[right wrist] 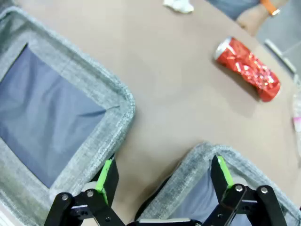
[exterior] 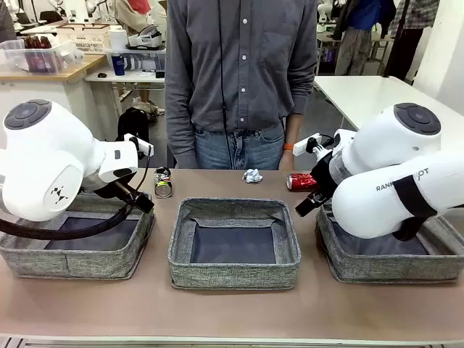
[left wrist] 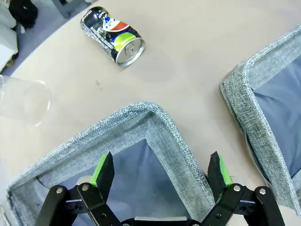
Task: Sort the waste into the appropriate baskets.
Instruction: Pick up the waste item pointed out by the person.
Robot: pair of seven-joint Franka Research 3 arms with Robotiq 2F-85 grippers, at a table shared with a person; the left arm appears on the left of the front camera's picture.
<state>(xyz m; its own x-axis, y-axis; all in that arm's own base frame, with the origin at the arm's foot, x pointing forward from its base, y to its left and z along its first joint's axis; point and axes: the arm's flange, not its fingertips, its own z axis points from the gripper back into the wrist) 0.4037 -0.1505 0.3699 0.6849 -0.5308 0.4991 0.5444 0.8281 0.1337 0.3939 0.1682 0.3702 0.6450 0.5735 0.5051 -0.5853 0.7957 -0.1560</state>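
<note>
Three grey woven baskets stand in a row: left, middle, right. Behind them on the table lie a dark multicoloured can, a white-silver paper ball and a red can. My left gripper hangs open over the left basket's far corner, with the dark can and a clear plastic bottle beyond it. My right gripper is open above the right basket's rim. Farther off lie the red can and the paper ball.
A person stands at the far edge of the table, one hand with an orange wristband near the red can. The middle basket's wall lies beside each gripper. Bare tabletop runs between the baskets and the waste.
</note>
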